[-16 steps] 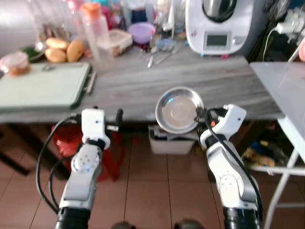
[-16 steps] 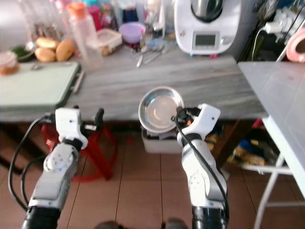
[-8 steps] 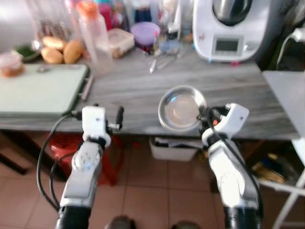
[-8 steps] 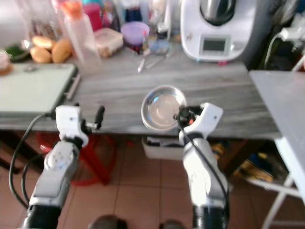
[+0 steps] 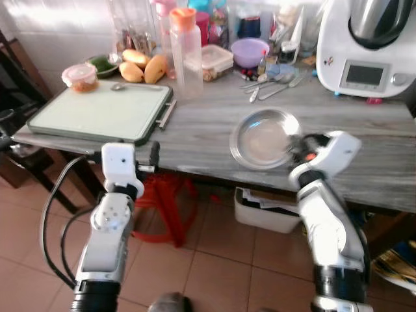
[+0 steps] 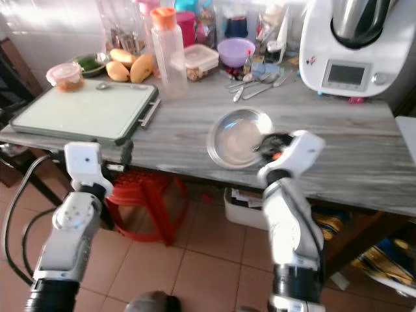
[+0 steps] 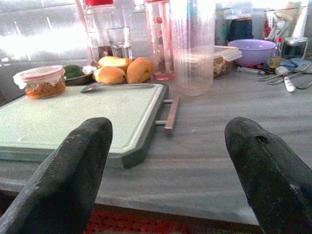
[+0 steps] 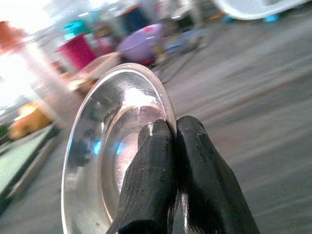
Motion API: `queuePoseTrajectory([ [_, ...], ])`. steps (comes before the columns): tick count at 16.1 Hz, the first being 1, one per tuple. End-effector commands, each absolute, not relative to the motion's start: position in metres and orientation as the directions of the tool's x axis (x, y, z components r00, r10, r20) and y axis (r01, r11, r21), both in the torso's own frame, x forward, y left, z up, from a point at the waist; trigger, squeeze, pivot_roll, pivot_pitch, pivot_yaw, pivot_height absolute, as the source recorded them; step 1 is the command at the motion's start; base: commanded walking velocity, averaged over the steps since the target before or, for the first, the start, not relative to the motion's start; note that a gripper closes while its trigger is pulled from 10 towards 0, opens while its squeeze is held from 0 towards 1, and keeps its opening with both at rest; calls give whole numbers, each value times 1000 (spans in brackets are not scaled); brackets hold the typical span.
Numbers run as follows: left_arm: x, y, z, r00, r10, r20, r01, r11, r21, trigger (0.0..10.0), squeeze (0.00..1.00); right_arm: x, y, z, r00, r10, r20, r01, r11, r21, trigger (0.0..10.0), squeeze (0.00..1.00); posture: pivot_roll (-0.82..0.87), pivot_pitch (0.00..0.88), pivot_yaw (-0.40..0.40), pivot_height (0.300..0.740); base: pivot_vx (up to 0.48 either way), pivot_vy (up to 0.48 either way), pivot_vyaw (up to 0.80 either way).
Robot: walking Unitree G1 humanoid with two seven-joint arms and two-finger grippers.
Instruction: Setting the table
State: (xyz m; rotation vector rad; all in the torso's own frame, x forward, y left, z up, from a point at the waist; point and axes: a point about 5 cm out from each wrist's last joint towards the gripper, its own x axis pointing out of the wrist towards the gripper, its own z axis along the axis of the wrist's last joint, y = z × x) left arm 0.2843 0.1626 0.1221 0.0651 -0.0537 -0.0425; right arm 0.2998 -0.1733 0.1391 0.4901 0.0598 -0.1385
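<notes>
While the counter (image 5: pixel 195 123) runs wide before us, we list its holdings from our left: a green cutting board (image 5: pixel 97 114) carrying a lidded tub (image 5: pixel 80 76) and a spoon (image 5: pixel 119 86) at its far edge, mangoes (image 5: pixel 144 68) behind it, a tall clear bottle with an orange cap (image 5: pixel 185 52), a food box (image 5: pixel 216 60), a purple bowl (image 5: pixel 250 52), loose cutlery (image 5: pixel 270 82), and a white kitchen machine (image 5: pixel 367 45) at far right. Our left gripper (image 7: pixel 170 161) hangs in front of the counter edge, fingers spread wide and holding nothing. Our right gripper (image 8: pixel 170 146) has its fingers pinched together on the rim of the steel plate (image 5: pixel 263 138), which sits tilted above the counter's near part. Hazards, as we judge them: the grip takes only a thin rim of smooth metal, so the plate may pivot or slip out; a low carry could knock its edge on the counter; a wide swing might reach the bottle or cutlery.
</notes>
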Motion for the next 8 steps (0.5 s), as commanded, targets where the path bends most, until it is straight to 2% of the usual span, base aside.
queuePoseTrajectory([
  [1,286,164,125,997,-53,55,49,996,69,10000,0,304,-177,142,983,-163,-89,186,867,462,10000,0,-26,20,51,740,300,0,0],
  [7,280,152,118,995,-96,24,95,995,41,10000,0,295,-190,123,960,-219,-175,276,847,454,10000,0,-31,20,46,740,310,0,0],
  [8,280,152,119,995,-97,27,95,995,41,10000,0,295,-188,121,958,-214,-190,280,839,467,10000,0,-32,22,48,740,0,0,0],
])
